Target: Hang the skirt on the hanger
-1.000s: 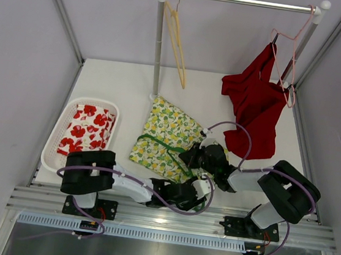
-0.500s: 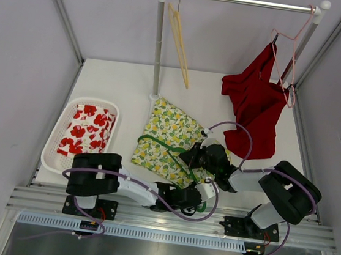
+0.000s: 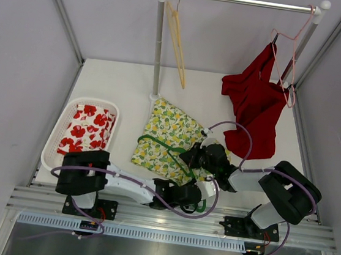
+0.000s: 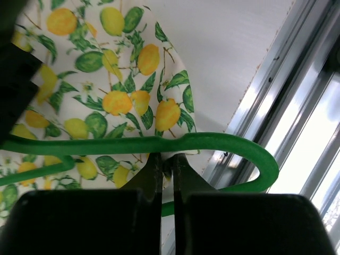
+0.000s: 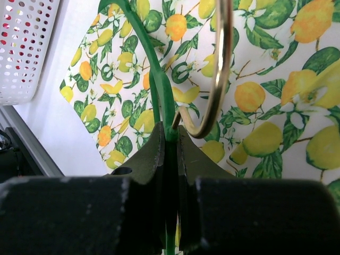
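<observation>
The lemon-print skirt (image 3: 169, 130) is lying flat mid-counter, a bit closer to the near edge, with the green hanger (image 3: 159, 141) sitting on top of it. The right gripper (image 5: 170, 134) is clamped tight on the hanger's neck, just under its gold hook (image 5: 220, 69). The left gripper (image 4: 167, 162) is pinching the skirt's hem right by the hanger's end. A white basket (image 3: 53, 142) sits along the left edge.

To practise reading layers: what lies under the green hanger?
The lemon-print skirt lies under most of the green hanger. Whatever is beneath the skirt there is covered; white table shows only past its edge.
</observation>
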`<act>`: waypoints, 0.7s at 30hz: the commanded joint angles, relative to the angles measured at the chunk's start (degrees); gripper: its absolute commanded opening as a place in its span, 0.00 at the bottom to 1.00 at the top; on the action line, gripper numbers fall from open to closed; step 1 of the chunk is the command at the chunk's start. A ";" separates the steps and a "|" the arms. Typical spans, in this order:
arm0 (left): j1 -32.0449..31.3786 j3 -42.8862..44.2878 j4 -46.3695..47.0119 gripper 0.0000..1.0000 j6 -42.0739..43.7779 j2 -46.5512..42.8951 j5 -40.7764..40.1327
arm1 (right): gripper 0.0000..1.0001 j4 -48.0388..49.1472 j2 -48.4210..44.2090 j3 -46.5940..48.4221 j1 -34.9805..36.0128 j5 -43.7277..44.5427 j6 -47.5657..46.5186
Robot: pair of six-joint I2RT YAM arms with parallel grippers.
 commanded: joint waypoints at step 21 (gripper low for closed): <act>5.76 8.71 -14.10 0.00 3.79 -14.41 11.68 | 0.00 -20.50 3.81 3.34 2.86 12.12 -7.01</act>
